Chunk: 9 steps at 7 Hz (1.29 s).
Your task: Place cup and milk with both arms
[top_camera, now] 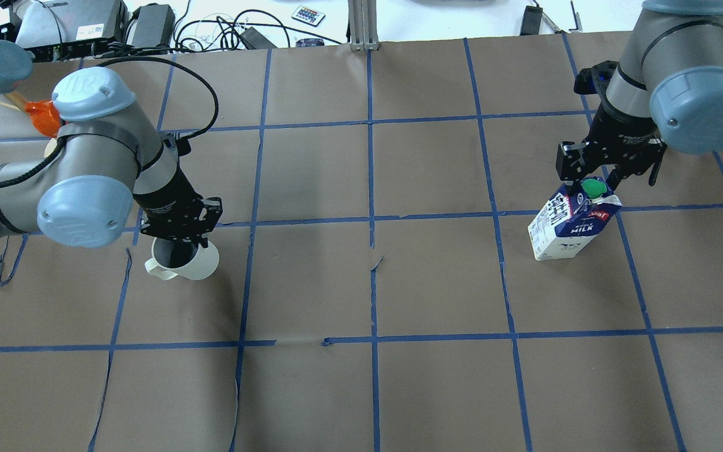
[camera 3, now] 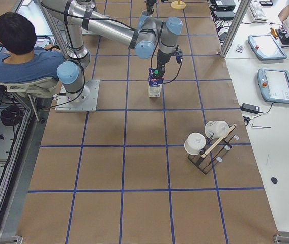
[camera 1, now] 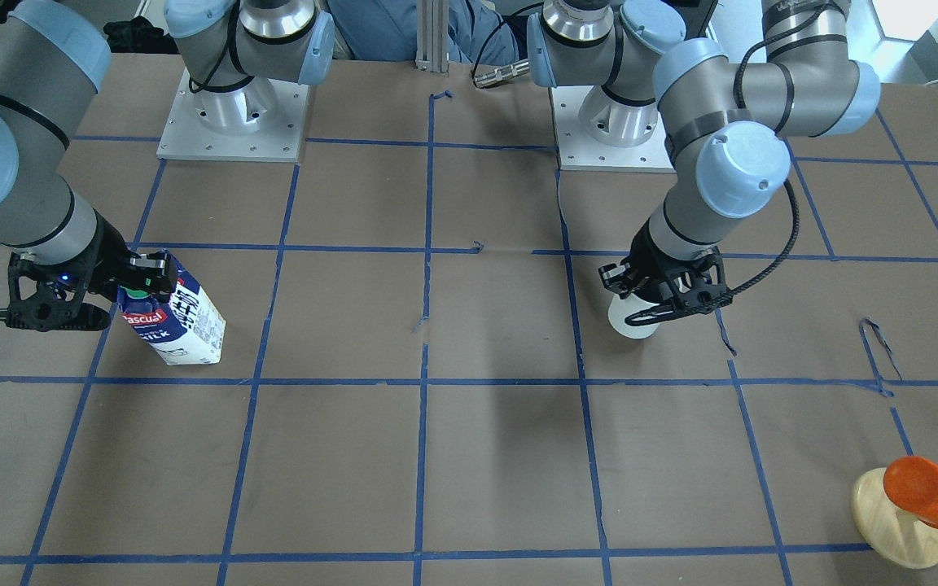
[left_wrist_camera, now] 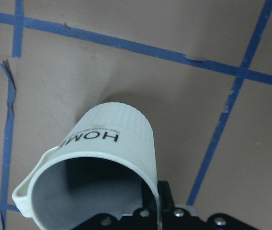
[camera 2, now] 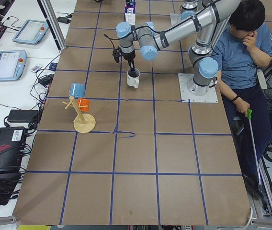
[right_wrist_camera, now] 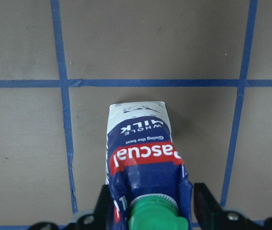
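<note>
The cup (top_camera: 206, 265) is a white ceramic mug, finely ribbed down its round wall, smooth grey inside, with dark block lettering (left_wrist_camera: 92, 138) below the rim and a looped handle (left_wrist_camera: 28, 187). It sits near the wooden stand (camera 1: 896, 521), on that stand's robot side and a little toward the table's middle. The left gripper (top_camera: 181, 242), black and skeletal, reaches down into the cup's mouth and is clamped on the wall opposite the handle, one finger inside.

The milk (camera 1: 188, 325) is a tall square cardboard carton, glossy dark blue and white, with a folded gable top, a ridged green cap (right_wrist_camera: 153, 220) and a red band (right_wrist_camera: 145, 155). It is well apart from the wooden stand, toward the table's other end. The right gripper (top_camera: 595, 182) is closing on the gable, a finger on each side beside the cap. The carton's base touches the table.

Matt brown paper (camera 1: 501, 456) covers the table, squared off by blue tape (camera 1: 428, 325) that is torn and curled just robot-side of the stand (camera 1: 876, 342). The stand is a pale round disc with a slanted peg holding an orange cup (camera 1: 925, 488) and a blue cup (camera 2: 77, 89). In the overhead view the left arm's joint cap (top_camera: 93, 94) hides most of it. A black wire rack (camera 3: 205, 161) with two white cups stands at the end far from the stand. A seated person (camera 2: 241, 52) is behind the robot's bases.
</note>
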Motion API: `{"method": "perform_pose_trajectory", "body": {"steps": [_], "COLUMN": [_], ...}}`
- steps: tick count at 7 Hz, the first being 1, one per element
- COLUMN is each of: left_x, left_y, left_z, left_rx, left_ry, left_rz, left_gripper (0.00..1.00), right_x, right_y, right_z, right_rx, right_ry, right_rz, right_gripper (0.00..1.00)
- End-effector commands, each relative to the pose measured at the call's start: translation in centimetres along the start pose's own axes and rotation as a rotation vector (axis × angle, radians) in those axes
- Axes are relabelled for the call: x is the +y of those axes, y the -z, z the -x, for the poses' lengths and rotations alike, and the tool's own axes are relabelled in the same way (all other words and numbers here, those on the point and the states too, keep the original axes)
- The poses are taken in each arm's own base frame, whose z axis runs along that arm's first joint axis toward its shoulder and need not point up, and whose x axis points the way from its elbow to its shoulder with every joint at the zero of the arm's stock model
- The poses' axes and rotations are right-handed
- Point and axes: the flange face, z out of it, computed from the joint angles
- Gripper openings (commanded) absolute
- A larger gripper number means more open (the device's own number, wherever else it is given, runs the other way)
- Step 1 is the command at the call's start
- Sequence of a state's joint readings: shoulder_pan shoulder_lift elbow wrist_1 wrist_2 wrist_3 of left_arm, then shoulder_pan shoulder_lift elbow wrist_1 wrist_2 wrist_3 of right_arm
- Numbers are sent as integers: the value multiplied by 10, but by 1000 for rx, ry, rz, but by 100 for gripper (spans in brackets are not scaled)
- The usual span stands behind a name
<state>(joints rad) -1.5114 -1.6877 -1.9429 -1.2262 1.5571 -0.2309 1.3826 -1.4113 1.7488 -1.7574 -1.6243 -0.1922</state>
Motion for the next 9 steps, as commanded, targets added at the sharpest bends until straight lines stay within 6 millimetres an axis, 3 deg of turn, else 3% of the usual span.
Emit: {"method": "perform_pose_trajectory", "body": {"steps": [1,2,3,4,7,9], "left_x": [30,37,49,59,100,103], "left_y": [15,20,14,11,-22,-44], "left_z": [-76,-106,-141,-176,-269,-279], "left_rx": [41,46,62,74,107,78], "left_ry": [103,153,214,258,369,376], "left_rz": [-26,-30,-20,-40,-53,-32], "left_gripper": [0,0,0,0,0,2], "right_x": [0,-1,-2,-3,-9,-9], "right_y": [0,1,5,11,34,34], "right_z": [1,1,0,0,-3,-4], "right_rx": [-12,-12,-10,-7,7,8], "right_ry": [-1,-1,-3,-3,-5,-6], "right_rz": [-3,-4,-10,-21,-58,-58], "right_gripper": [35,25,22,22,23,23]}}
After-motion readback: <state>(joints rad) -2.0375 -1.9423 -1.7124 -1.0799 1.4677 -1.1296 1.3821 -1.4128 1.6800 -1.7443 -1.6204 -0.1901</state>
